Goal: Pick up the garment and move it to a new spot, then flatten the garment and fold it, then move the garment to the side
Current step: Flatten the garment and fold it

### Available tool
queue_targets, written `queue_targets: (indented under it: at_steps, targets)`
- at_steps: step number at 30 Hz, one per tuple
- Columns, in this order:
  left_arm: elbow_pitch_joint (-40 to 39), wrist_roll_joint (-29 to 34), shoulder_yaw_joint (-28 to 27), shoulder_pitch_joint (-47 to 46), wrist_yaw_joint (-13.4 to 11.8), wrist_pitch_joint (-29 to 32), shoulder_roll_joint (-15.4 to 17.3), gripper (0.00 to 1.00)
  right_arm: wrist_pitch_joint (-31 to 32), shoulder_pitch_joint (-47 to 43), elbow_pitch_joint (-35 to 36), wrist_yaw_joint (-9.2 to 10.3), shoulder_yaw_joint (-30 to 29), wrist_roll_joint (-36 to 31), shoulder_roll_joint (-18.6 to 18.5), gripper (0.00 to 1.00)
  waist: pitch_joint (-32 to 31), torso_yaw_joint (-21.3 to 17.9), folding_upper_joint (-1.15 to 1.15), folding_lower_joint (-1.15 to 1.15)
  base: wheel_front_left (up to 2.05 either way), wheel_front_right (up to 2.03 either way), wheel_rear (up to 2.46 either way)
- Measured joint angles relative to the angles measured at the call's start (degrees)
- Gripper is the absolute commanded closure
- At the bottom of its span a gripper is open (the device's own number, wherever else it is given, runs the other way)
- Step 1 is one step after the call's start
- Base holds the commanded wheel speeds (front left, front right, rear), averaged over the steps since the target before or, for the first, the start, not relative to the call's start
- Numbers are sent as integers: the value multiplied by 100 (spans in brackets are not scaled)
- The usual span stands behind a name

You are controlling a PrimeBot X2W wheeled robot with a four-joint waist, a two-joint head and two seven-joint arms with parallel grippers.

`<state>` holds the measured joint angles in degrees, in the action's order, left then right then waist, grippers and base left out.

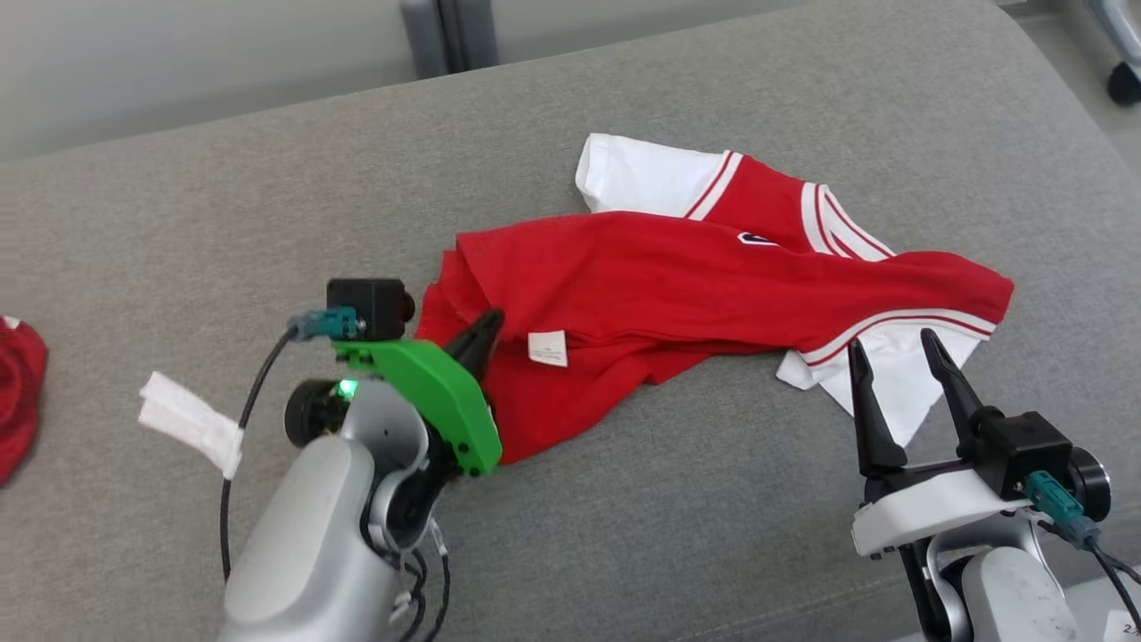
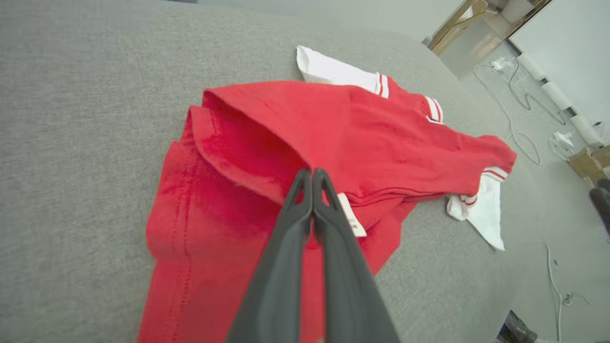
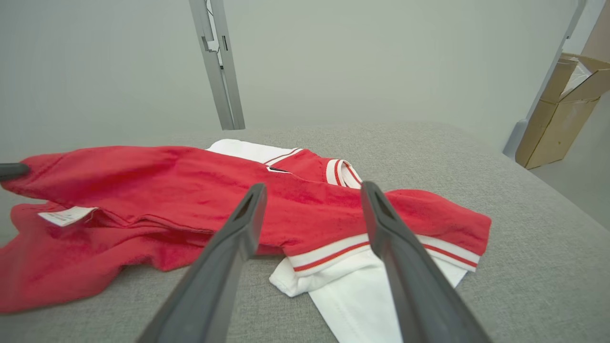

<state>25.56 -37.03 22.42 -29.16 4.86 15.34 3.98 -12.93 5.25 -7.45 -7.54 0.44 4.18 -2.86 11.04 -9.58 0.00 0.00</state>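
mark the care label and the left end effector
care label (image 1: 547,348), head view, middle of the white tag
left end effector (image 2: 312,172), left wrist view, between its fingertips, shut on the garment (image 2: 381,138) fold

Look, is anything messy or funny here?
Yes. The red-and-white shirt lies crumpled on the grey cushion, folded over itself instead of flat. Its white label shows on the outside, so part seems turned inside out.

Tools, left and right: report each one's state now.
Left tool: shut on the red garment, at its folded edge.
Right tool: open, holding nothing, over the white sleeve.
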Motion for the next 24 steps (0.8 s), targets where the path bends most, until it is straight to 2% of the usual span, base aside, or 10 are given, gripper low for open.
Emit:
queue_targets:
  at_steps: [4,8,12,16,17,18,24]
  targets:
    - [-1540,-291,58,1131,-144,412,172,100,67,-46,62,0,-14,-27,1,0,-68,286,0,0,0,0,0]
    - [-2764,-452,133,2102,-497,786,333,100,123,-93,126,0,-3,-36,2,0,-134,551,0,0,0,0,0]
    - [-3234,-515,255,2724,-766,1046,424,100,172,-98,179,0,27,-36,2,0,-182,752,0,0,0,0,0]
    - [-3169,-487,405,3033,-993,1244,445,100,199,-98,193,0,69,-36,2,0,-220,830,0,0,0,0,0]
    - [-3115,-446,420,3072,-1039,1257,469,66,200,-97,198,0,77,-36,2,0,-222,826,0,0,0,0,0]
    - [-3060,-358,419,3097,-1111,1210,487,1,200,-97,200,0,78,-36,1,0,-221,816,0,0,0,0,0]
    - [-2851,-99,327,3032,-1307,1011,525,0,207,-98,204,0,49,-35,2,0,-223,737,0,0,0,0,0]
